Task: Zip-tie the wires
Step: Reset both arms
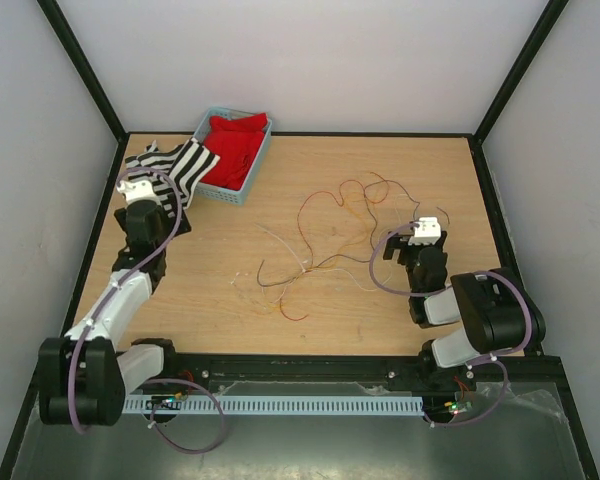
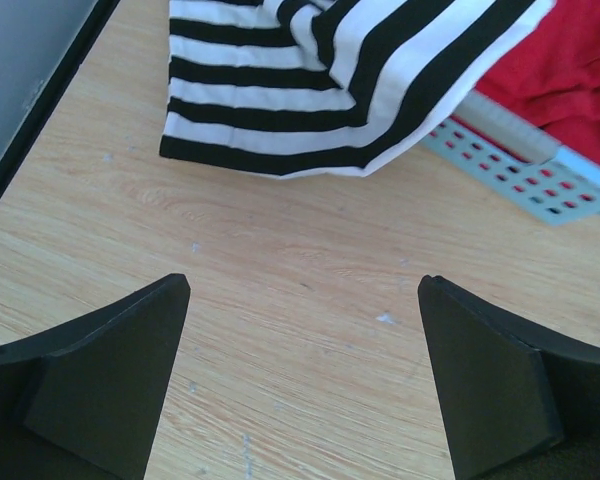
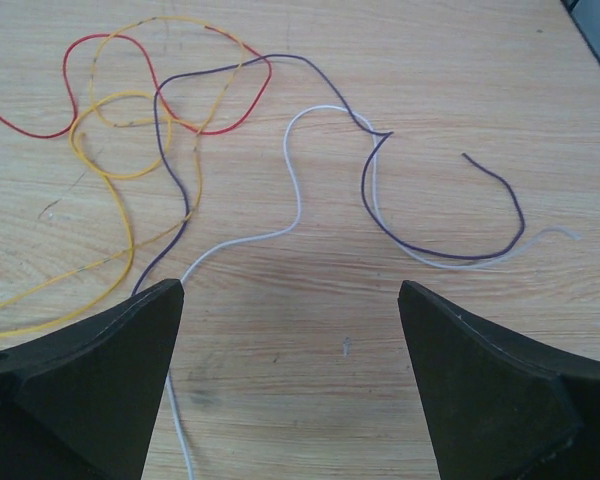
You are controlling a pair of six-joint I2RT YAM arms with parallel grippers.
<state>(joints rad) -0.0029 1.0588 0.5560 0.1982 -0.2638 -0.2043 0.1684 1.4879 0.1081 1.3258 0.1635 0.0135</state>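
The wires (image 1: 330, 225) sprawl as loose loops of red, orange, dark and pale strands over the middle of the wooden table. In the right wrist view the wires (image 3: 195, 130) curl just ahead of my fingers, and a white strand passes by the left finger. My right gripper (image 1: 406, 247) (image 3: 291, 290) stands open at the bunch's right edge with bare wood between its jaws. At the far left my left gripper (image 1: 140, 200) (image 2: 305, 285) is open over bare wood, well apart from the wires. A thin pale strip (image 1: 280, 243) lies at the bunch's left side.
A blue basket (image 1: 226, 194) (image 2: 520, 165) holding a red cloth (image 1: 235, 145) (image 2: 570, 80) stands at the back left. A black-and-white striped cloth (image 1: 178, 165) (image 2: 310, 90) hangs out of it onto the table, just ahead of my left gripper. Black frame rails edge the table.
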